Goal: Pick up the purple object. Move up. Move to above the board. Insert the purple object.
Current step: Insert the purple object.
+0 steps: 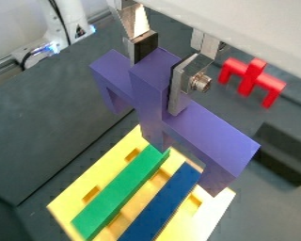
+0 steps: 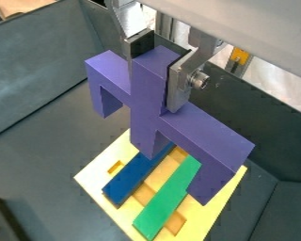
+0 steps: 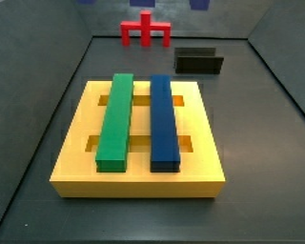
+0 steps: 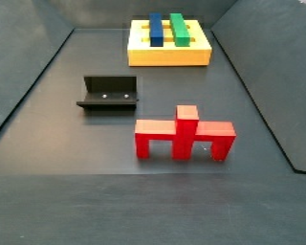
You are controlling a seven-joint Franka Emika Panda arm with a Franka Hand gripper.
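In both wrist views my gripper (image 1: 164, 68) (image 2: 160, 68) is shut on the central upright stub of the purple object (image 1: 191, 127) (image 2: 147, 104). I hold it in the air with its crossbar level and its legs pointing down. The yellow board (image 1: 97, 184) (image 2: 97, 172) lies below it, bearing the green bar (image 1: 121, 193) (image 2: 166, 198) and the blue bar (image 1: 166, 202) (image 2: 131, 174). The purple object hangs above the board and apart from it. Both side views show the board (image 3: 142, 181) (image 4: 168, 55) with nothing close over it. The gripper is out of view there, and only the leg tips of the purple object show, at the top edge of one view.
A red bridge-shaped piece (image 1: 251, 77) (image 3: 145, 31) (image 4: 184, 134) stands on the dark floor away from the board. The black fixture (image 3: 200, 62) (image 4: 108, 93) (image 1: 285, 151) stands between the red piece and the board. Dark walls ring the floor.
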